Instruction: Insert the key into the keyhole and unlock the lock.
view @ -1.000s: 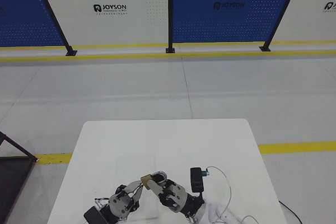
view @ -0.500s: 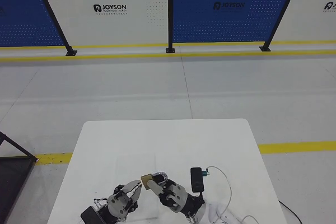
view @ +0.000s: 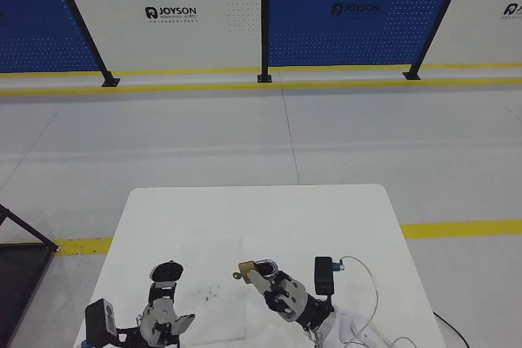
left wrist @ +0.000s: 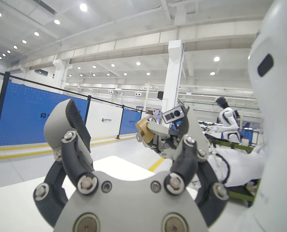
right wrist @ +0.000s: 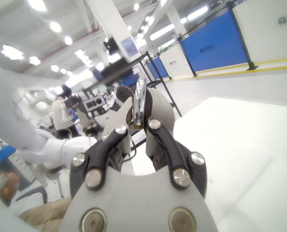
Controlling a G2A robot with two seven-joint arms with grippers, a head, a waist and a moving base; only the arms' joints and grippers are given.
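Observation:
A brass padlock [view: 244,269] with a chrome shackle [right wrist: 139,97] is clamped in my right gripper [view: 257,277], held above the near middle of the white table [view: 244,217]. In the left wrist view the padlock [left wrist: 144,129] sits in that gripper farther off, and a small silver piece [left wrist: 139,137], perhaps the key, sticks out of its body. My left gripper [view: 167,291] is over the table's near left, well apart from the lock. Its ribbed fingers [left wrist: 72,119] stand wide open with nothing between them.
A black camera block [view: 324,274] with a thin cable rides on the right wrist. Dark specks [view: 210,294] mark the table between the arms. A black frame [view: 9,230] stands on the floor left of the table. The far half of the table is bare.
My left gripper has left the padlock, drawn back to the left and opened. The right gripper, still holding the padlock, has shifted slightly to the right.

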